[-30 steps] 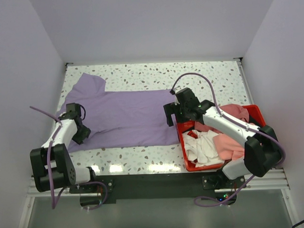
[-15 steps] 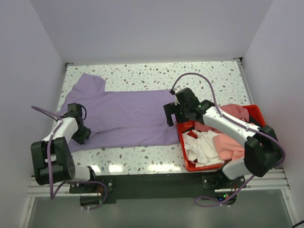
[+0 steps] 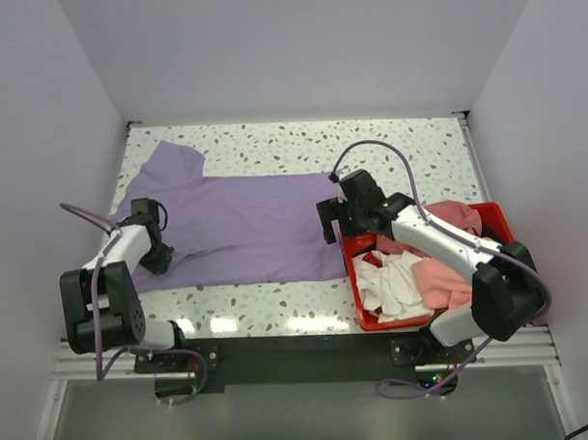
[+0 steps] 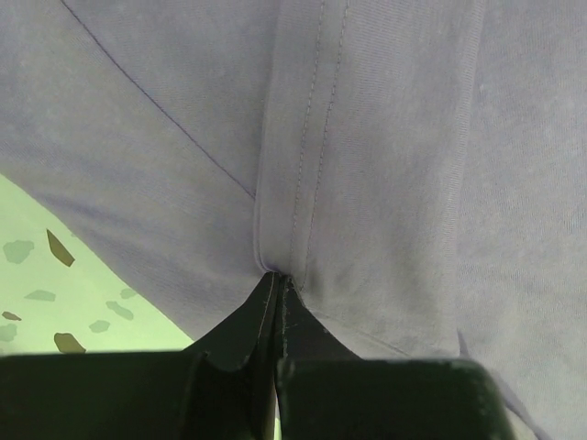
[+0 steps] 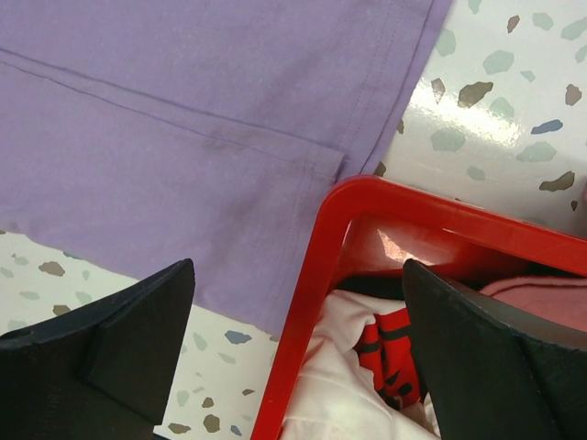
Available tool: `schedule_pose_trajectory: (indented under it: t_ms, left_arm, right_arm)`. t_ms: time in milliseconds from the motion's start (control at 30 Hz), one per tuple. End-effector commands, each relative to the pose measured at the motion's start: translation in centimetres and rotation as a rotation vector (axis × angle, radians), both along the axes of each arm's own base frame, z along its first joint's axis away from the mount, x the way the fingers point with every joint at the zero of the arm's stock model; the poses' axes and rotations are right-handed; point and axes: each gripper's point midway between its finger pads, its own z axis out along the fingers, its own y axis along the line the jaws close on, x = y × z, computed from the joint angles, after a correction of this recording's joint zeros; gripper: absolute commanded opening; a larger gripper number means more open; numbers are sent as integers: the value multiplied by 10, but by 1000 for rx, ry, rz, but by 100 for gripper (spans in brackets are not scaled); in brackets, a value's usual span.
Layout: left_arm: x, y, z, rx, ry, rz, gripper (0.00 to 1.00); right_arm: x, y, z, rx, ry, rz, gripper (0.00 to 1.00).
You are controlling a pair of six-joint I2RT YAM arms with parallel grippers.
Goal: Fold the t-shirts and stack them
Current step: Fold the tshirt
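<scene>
I see the purple shirt [image 3: 246,226] lying spread flat across the middle of the table [image 3: 398,144], its length running left to right. One sleeve reaches to the far left and the bottom hem lies at the right, just beside the bin [image 3: 363,309].

My left gripper [image 3: 158,254] is down at the shirt's near-left part. In the left wrist view its jaws are clenched together on the purple cloth, with a stitched seam running straight into the pinch. A strip of speckled tabletop shows to the left of the fabric there.

My right gripper [image 5: 298,307] hangs over the spot where the shirt's right hem meets the far-left corner of the bin. Its fingers [image 5: 138,325] are spread wide and grasp nothing. One finger stands over the shirt's edge and the table, the other over the inside of the bin.

The bin sits at the near right of the table. Crumpled inside it are a white shirt [image 3: 393,279] at the left, a pink shirt [image 3: 446,284] at the near right and a rose shirt [image 3: 450,215] at the far side. I cannot tell how many garments are piled there.
</scene>
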Motion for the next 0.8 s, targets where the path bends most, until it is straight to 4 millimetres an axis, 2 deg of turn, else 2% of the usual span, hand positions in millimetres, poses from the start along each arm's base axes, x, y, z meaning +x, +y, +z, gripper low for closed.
schedule_pose_trajectory:
  t_ms: [0, 333, 767]
  left_arm:
    - [17, 5, 10, 21, -41, -1, 0]
    - [28, 14, 51, 76, -114, -4, 0]
    - [68, 16, 60, 59, -157, -55, 0]
  right_arm:
    - [8, -2, 3, -15, -22, -6, 99]
    - [8, -2, 1, -19, -19, -7, 99]
    - [10, -5, 1, -33, -25, -16, 99]
